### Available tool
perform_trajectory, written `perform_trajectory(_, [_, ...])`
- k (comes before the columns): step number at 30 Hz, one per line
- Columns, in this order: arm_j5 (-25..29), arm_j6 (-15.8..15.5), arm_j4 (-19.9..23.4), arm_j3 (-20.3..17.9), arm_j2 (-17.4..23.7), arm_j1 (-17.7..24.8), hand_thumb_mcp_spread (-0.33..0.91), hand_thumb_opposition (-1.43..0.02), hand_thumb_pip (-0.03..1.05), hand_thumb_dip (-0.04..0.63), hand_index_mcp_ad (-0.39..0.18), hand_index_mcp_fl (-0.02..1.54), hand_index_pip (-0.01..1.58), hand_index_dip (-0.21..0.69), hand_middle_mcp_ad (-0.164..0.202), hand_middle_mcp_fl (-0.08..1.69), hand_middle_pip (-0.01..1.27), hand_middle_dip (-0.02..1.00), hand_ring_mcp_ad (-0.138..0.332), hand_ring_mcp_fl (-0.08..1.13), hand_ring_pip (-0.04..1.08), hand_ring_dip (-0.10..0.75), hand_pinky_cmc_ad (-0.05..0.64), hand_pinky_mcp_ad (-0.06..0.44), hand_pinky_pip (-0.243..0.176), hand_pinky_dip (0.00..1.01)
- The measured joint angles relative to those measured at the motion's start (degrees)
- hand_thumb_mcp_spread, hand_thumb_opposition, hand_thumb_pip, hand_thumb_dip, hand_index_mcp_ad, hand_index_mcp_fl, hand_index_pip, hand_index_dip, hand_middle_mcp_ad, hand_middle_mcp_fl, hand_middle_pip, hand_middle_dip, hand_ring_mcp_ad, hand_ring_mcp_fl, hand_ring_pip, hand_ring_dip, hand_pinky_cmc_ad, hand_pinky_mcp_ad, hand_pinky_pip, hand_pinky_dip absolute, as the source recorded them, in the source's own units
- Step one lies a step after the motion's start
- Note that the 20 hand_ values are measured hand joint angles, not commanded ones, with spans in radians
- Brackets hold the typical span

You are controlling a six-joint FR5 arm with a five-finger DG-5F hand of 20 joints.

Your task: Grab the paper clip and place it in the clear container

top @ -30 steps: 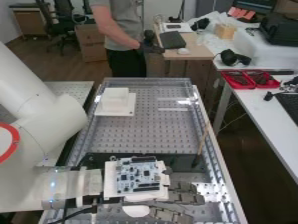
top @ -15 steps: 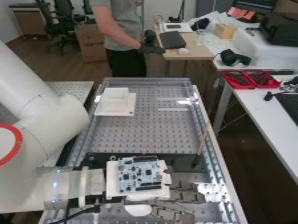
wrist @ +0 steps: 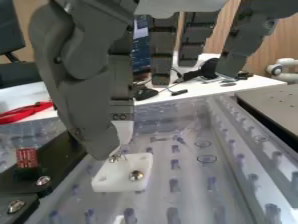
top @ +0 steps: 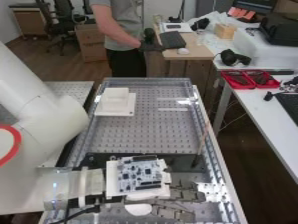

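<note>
High view: my hand (top: pixel 186 195) is at the near end of the table (top: pixel 143 135), open, fingers relaxed and nearly straight. In the wrist view, my thumb (wrist: pixel 80 85) hangs near a white plate (wrist: pixel 116 184) with metal screws. I cannot tell where the paper clip is, nor whether I hold it.

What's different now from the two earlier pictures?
The hand and the circuit board mounted on it have shifted slightly toward the high view's right, mostly early on. The white block and the thin wooden stick stayed put.
</note>
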Motion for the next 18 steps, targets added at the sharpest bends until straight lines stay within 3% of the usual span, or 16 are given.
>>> perform_trajectory(11, [0.06,5.37,5.13,-3.04,3.99,0.17,0.54,-0.95,0.5,0.241,-0.197,0.79,1.23,0.017,0.066,0.32,0.13,0.19,0.086,0.1,0.09,0.079,0.346,0.265,0.037,0.19])
perform_trajectory(18, [2.52,8.89,9.26,-8.5,10.12,1.29,0.54,-0.97,0.5,0.239,-0.195,0.84,1.18,0.021,0.066,0.33,0.13,0.19,0.086,0.09,0.09,0.079,0.346,0.265,0.033,0.19])
